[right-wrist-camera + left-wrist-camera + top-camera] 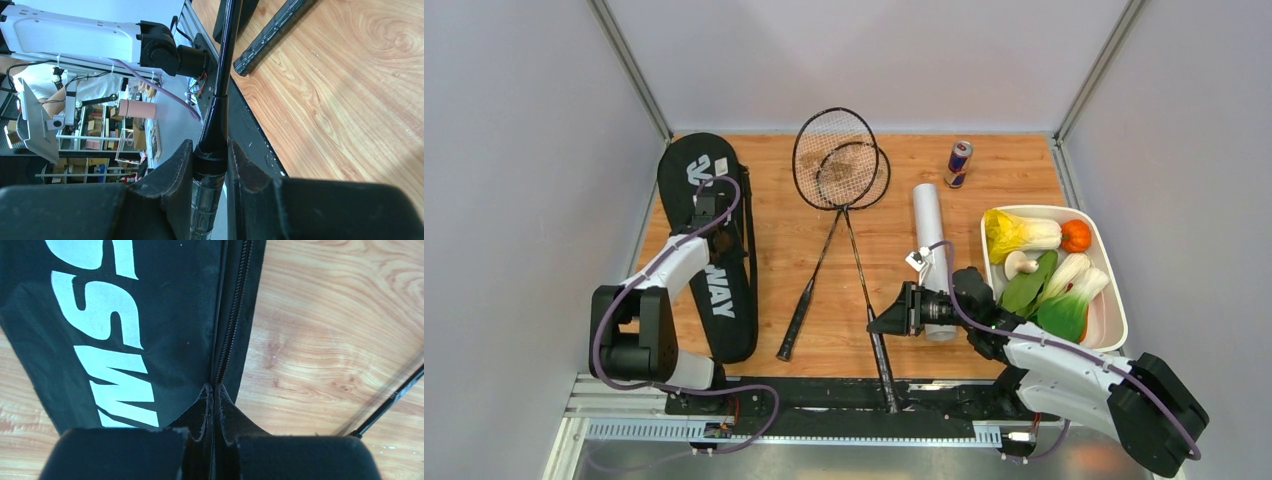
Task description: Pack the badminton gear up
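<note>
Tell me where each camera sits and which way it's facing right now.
Top external: above and behind the bases, looking down at the table; both arms show.
Left wrist: above the racket bag, looking down its zip; closed left gripper shows.
Right wrist: low over the near edge, facing the left arm; right gripper clamps a racket.
Shared: top view also shows that racket and racket bag.

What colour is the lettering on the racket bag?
White lettering on the black bag; left wrist view.

Racket bag (125, 315) cropped at top; racket handle (206, 200) cropped at bottom.
</note>
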You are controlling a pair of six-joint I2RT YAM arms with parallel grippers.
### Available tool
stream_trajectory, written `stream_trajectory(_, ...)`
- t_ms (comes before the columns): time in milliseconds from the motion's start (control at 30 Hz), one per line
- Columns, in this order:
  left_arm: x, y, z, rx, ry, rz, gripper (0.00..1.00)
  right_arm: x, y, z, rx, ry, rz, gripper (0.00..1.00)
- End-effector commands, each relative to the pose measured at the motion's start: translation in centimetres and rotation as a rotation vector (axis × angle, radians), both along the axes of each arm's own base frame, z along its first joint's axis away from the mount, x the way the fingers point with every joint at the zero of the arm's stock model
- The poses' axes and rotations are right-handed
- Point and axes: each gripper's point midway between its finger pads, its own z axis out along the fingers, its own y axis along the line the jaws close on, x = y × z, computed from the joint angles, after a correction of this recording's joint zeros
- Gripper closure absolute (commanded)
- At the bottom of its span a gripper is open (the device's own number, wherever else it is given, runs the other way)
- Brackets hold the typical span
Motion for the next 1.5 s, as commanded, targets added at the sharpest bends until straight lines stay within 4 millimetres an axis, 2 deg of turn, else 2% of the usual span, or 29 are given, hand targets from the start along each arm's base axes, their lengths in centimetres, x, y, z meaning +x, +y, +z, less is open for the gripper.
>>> stream_trajectory(0, 0.8, 0.1, -0.1, 0.016, 0.007, -0.014, 0.95, 1.3, 0.8, 4.0, 0.090, -0.121, -0.026, 1.00)
stream_trajectory(33, 0.8, 0.2, -0.2, 0.025, 0.016, -0.014, 0.89, 1.3, 0.8, 4.1, 0.093, -0.124, -0.026, 1.00)
stream_trajectory(67, 0.8, 0.4, -0.4, 0.036, 0.023, -0.012, 0.88, 1.3, 0.8, 4.1, 0.093, -0.125, -0.027, 1.00)
stream_trajectory(133, 0.8, 0.8, -0.8, 0.053, 0.039, -0.012, 0.98, 1.2, 0.7, 4.3, 0.096, -0.132, -0.027, 1.00)
stream_trajectory(167, 0.7, 0.9, -1.0, 0.061, 0.047, -0.012, 0.99, 1.2, 0.7, 4.3, 0.096, -0.132, -0.030, 1.00)
stream_trajectory(233, 0.7, 1.2, -1.1, 0.081, 0.053, -0.005, 1.00, 1.2, 0.6, 4.5, 0.096, -0.135, -0.035, 1.00)
stream_trajectory(300, 0.6, 1.5, -1.3, 0.093, 0.059, -0.002, 0.94, 1.2, 0.5, 4.5, 0.096, -0.137, -0.036, 1.00)
stream_trajectory(467, 0.6, 1.6, -1.2, 0.100, 0.057, 0.004, 1.00, 1.3, 0.5, 4.4, 0.091, -0.135, -0.040, 1.00)
stream_trajectory(733, 1.8, -0.2, 3.5, -0.004, -0.083, -0.015, 1.00, 1.0, 1.2, 3.6, 0.075, -0.092, -0.009, 1.00)
stream_trajectory(933, 1.3, -1.2, 4.3, -0.059, -0.118, -0.033, 1.00, 0.0, 2.7, 3.4, 0.061, -0.068, 0.063, 1.00)
stream_trajectory(1000, 1.1, -1.1, 4.2, -0.051, -0.116, -0.035, 1.00, -0.3, 3.1, 3.2, 0.053, -0.065, 0.083, 1.00)
stream_trajectory(1033, 1.0, -0.9, 3.9, -0.042, -0.107, -0.037, 0.95, -0.4, 3.3, 3.1, 0.050, -0.063, 0.085, 1.00)
stream_trajectory(1100, 0.7, -0.8, 3.1, -0.031, -0.070, -0.038, 0.92, -0.5, 3.4, 3.1, 0.053, -0.065, 0.081, 1.00)
stream_trajectory(1167, 0.6, -0.8, 2.0, -0.029, -0.027, -0.038, 0.98, -0.5, 3.5, 3.3, 0.058, -0.069, 0.076, 1.00)
stream_trajectory(1300, 0.6, -1.1, 0.9, -0.048, -0.014, -0.036, 1.00, -0.4, 3.4, 3.4, 0.057, -0.075, 0.068, 1.00)
stream_trajectory(1467, 0.8, -0.9, 1.4, -0.042, -0.033, -0.018, 1.00, -0.6, 3.3, 2.9, 0.046, -0.058, 0.071, 1.00)
